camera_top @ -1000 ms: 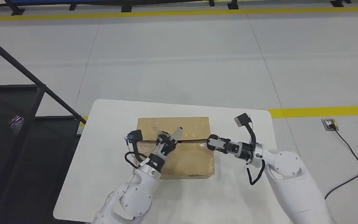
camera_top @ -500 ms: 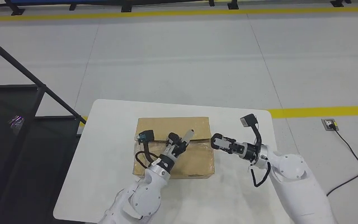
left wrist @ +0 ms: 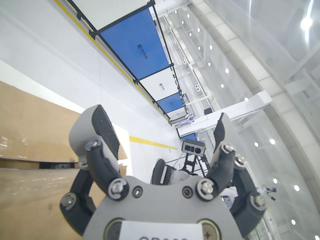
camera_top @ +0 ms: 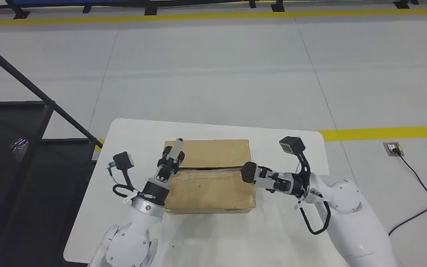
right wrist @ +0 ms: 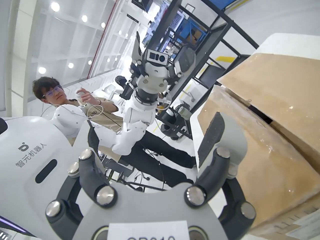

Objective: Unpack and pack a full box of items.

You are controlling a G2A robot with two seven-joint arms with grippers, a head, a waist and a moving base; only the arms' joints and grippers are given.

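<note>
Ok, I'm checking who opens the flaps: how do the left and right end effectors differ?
The left end effector sits at the far left corner of the box; the right end effector is at the right end of its seam. The left points away from the robot, the right sideways across the box. Both are open and empty.

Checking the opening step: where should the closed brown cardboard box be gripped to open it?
Probably a top flap's free edge at the dark centre seam of the brown cardboard box, coming in from the box's right end: the flaps lie flat, and the seam gapes there.
</note>
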